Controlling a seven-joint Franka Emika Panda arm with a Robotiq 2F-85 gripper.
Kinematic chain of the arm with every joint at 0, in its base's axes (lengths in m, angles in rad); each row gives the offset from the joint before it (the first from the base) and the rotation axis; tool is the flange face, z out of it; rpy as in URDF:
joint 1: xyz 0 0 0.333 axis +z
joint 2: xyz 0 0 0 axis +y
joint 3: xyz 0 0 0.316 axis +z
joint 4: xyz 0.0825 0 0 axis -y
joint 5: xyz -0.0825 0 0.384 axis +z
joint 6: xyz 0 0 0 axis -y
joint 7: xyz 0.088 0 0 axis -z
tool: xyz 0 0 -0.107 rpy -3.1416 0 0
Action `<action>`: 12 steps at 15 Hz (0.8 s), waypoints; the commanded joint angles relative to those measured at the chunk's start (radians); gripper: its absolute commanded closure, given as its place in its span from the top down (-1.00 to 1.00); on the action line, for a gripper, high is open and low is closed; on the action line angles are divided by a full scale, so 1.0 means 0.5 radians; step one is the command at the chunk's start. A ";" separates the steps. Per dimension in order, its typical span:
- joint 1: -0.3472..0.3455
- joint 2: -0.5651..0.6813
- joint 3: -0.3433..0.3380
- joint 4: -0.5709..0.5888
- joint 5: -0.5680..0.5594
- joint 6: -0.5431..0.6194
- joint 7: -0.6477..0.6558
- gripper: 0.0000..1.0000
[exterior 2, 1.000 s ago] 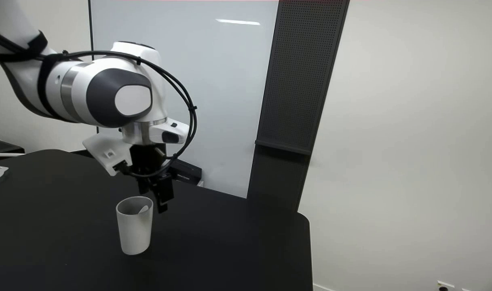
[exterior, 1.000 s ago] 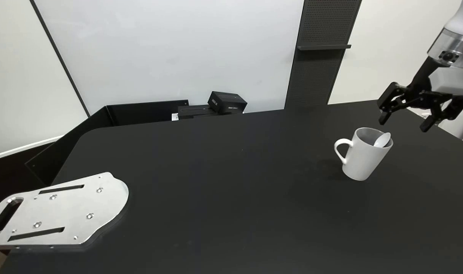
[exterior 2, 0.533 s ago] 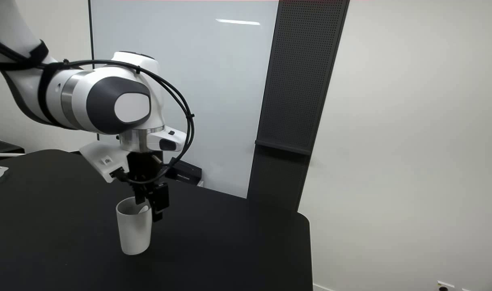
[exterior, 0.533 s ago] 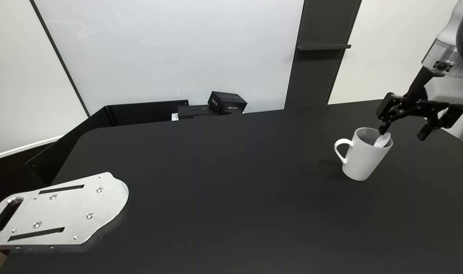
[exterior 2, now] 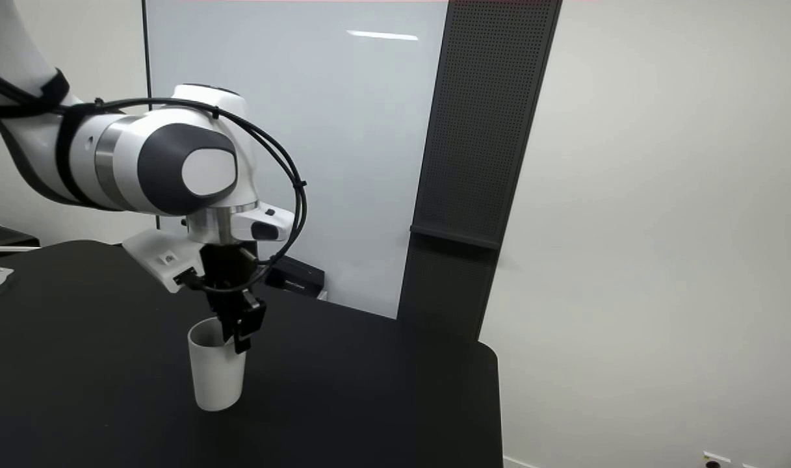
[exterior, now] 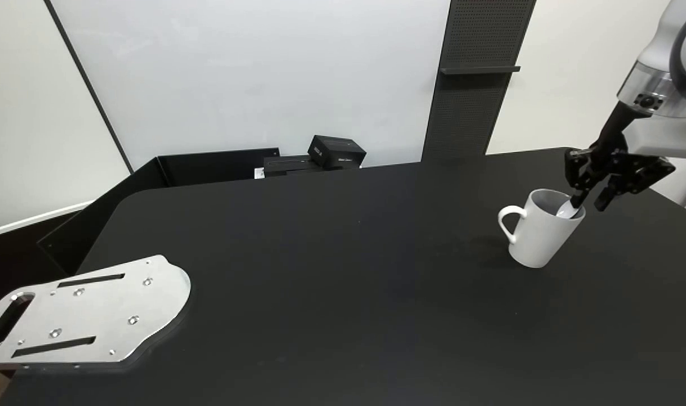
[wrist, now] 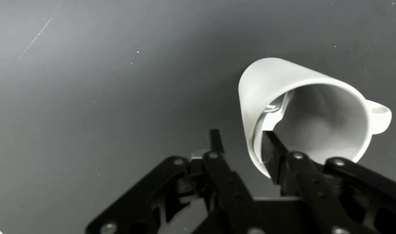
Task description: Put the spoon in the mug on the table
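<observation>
Mug [exterior: 540, 239]: upright on table [exterior: 331, 282]. Spoon [exterior: 566, 211]: inside mug, bowl near rim. My gripper [wrist: 243, 143]: jaws parted partway, one over mug's mouth beside spoon, one outside rim; nothing clamped. Risk, I judge: closing could pinch wall with spoon; lifting then tips mug.

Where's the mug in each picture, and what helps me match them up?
In an exterior view: the mug is right of centre.
In an exterior view: the mug is lower left.
In the wrist view: the mug is right of centre.
Shared landmark: the tool, at the mug in all three.
</observation>
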 commanded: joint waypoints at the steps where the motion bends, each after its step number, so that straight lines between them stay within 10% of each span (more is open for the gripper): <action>1: 0.068 0.008 -0.052 0.033 -0.116 -0.009 0.130 -0.90; 12: 0.186 -0.042 -0.111 0.057 -0.398 -0.042 0.303 -0.98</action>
